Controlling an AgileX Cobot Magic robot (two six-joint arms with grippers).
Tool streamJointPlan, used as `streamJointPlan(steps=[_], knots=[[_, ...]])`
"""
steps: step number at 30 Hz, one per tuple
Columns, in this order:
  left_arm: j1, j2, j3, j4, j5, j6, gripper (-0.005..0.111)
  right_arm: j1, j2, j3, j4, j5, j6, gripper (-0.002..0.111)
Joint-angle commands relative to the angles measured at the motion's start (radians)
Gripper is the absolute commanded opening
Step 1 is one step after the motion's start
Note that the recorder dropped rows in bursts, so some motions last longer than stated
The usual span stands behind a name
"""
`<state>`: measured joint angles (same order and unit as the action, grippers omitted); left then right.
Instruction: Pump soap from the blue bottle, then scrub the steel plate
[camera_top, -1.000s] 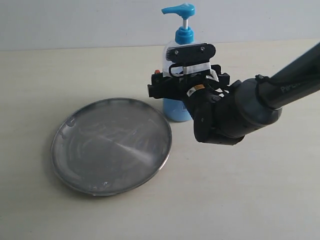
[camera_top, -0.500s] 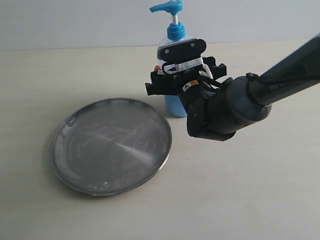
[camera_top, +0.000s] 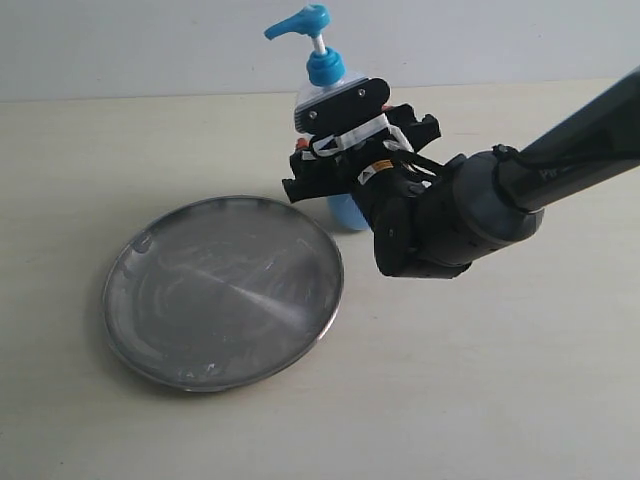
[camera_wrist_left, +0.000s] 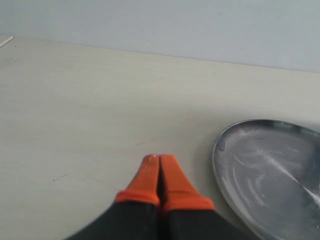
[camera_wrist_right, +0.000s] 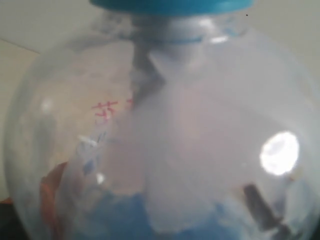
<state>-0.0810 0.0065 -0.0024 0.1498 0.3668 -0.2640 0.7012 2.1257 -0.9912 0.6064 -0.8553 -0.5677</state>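
The blue bottle (camera_top: 326, 70) leans to the left, its blue pump spout pointing over toward the steel plate (camera_top: 222, 290). My right gripper (camera_top: 348, 165) is shut around the bottle's body, just right of the plate's rim. In the right wrist view the clear bottle (camera_wrist_right: 165, 125) fills the frame, with light blue soap (camera_wrist_right: 125, 215) low inside it and an orange finger (camera_wrist_right: 47, 190) showing through its wall. My left gripper (camera_wrist_left: 160, 161) is shut on nothing, its orange tips pressed together above the table beside the plate (camera_wrist_left: 270, 175). No soap blobs show on the plate.
The pale table (camera_top: 500, 380) stretches around the plate, with a light wall behind it. The right arm (camera_top: 560, 160) comes in from the right edge. The left arm is outside the exterior view.
The right gripper has carried the bottle left toward the plate and tipped it, so the pump head now leans left. The plate has not moved.
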Motion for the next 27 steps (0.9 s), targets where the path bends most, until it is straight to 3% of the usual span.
streamJointPlan(steps=[1,17,27], knots=[[0.003,-0.006,0.002,0.005,-0.007,0.003,0.0,0.002,-0.027,-0.005,-0.061,0.055,-0.044,0.0],[0.003,-0.006,0.002,0.005,-0.007,0.003,0.0,0.002,-0.086,-0.005,-0.139,0.15,-0.191,0.0],[0.003,-0.006,0.002,0.005,-0.007,0.003,0.0,0.002,-0.086,-0.005,-0.203,0.136,-0.183,0.0]])
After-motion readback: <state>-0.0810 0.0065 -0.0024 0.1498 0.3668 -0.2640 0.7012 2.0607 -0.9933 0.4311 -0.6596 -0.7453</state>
